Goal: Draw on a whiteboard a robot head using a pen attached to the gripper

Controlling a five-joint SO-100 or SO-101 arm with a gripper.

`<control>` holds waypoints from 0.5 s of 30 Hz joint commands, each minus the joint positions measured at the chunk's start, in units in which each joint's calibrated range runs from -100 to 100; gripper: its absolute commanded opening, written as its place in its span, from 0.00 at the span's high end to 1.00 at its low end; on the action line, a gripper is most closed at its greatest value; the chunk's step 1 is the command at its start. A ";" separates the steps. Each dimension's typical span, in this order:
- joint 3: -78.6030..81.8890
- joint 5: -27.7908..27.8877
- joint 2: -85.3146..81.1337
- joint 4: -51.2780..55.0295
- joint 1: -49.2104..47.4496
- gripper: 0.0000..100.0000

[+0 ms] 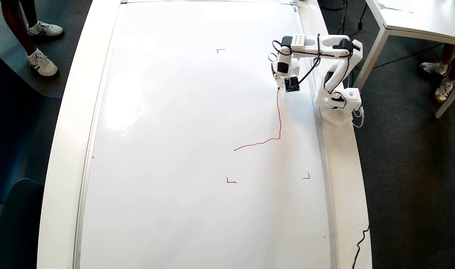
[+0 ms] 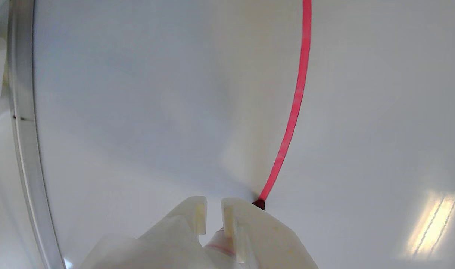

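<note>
The pen [image 2: 258, 204] shows only as a dark red tip peeking past the white plastic in the wrist view, with a hint of its red-banded barrel lower down between the two prongs; the tip rests on the whiteboard [image 1: 175, 130] at the end of a red line [image 1: 279, 116]. Its long axis seems to run steeply down into the board, tip pointing toward the surface and away from the camera, though so little of the barrel shows that the exact tilt is hard to judge. The gripper [image 2: 213, 213] has its two fingers close together with a narrow slot between them, pinching the pen. In the overhead view the line runs from the gripper [image 1: 286, 87] down the board's right part, then bends left and wavers, so the robot head is barely begun: two sides of an outline at most, lying among small red corner marks [image 1: 231, 181]. The risks from here are plain. The stroke already wobbles, so uneven pressure could make the tip skip or drag, and the tip works near the board's silver frame [image 2: 24, 149], where a drift sideways would run it off the surface.
</note>
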 commanded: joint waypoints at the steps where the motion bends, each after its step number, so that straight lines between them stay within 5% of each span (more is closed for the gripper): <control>1: -0.09 4.95 0.78 -0.36 6.07 0.99; 9: -9.54 11.92 8.58 -0.36 12.99 0.99; 15: -20.88 12.08 15.87 -0.36 12.63 0.99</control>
